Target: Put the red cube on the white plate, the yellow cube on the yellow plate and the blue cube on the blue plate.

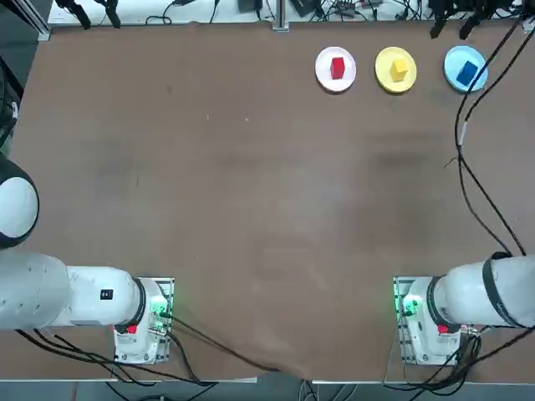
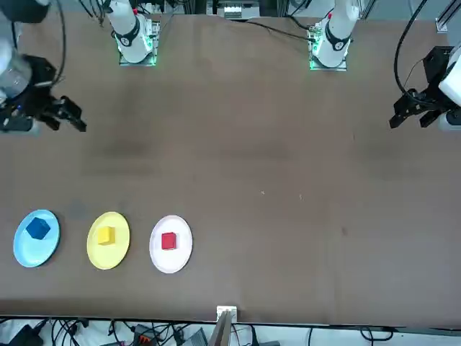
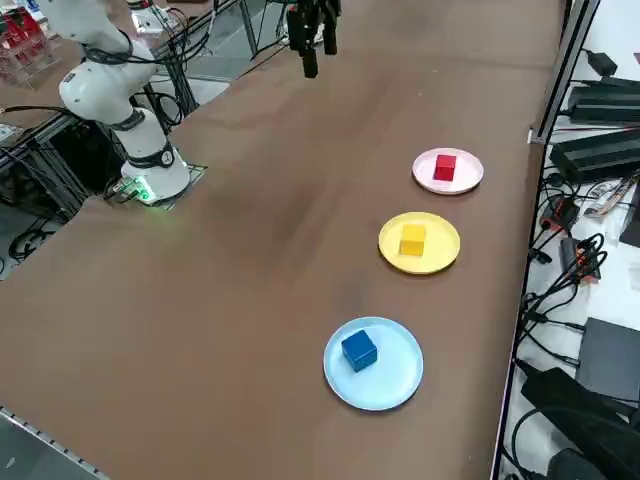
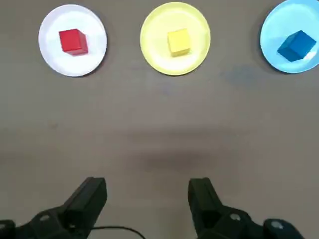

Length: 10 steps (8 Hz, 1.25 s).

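The red cube (image 1: pixel 338 68) sits on the white plate (image 1: pixel 322 75) at the far side of the table. Beside it, the yellow cube (image 1: pixel 398 68) rests on the yellow plate (image 1: pixel 383 72). At the end of the row, the blue cube (image 1: pixel 468 73) lies on the blue plate (image 1: pixel 452 62). My right gripper (image 4: pixel 147 191) hangs high above the table on the robot's side of the plates. It is open with nothing between its fingers (image 4: pixel 92 193). The front view has this gripper (image 2: pixel 65 115) at the left edge.
A black cable (image 1: pixel 468 167) trails from the right arm over the table's right side. The arm bases (image 1: pixel 422 317) stand at the near edge. Cables and boxes (image 3: pixel 600 110) lie beyond the table's far edge. Bare brown tabletop (image 1: pixel 251 192) spreads left of the plates.
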Each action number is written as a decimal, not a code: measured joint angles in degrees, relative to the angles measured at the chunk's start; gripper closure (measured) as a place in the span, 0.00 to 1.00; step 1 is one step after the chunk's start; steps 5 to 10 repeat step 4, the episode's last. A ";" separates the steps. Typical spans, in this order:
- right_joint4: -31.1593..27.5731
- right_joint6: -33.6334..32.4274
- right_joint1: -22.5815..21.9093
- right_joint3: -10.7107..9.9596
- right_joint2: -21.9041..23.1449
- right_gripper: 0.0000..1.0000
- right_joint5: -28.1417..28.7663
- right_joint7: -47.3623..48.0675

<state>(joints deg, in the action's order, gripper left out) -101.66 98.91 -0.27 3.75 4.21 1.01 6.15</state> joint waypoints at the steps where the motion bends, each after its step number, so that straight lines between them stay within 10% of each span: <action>1: -0.04 -0.25 0.35 0.05 0.56 0.00 -0.05 -0.08; 10: 0.11 -2.69 2.62 -0.02 0.64 0.00 -0.06 -8.21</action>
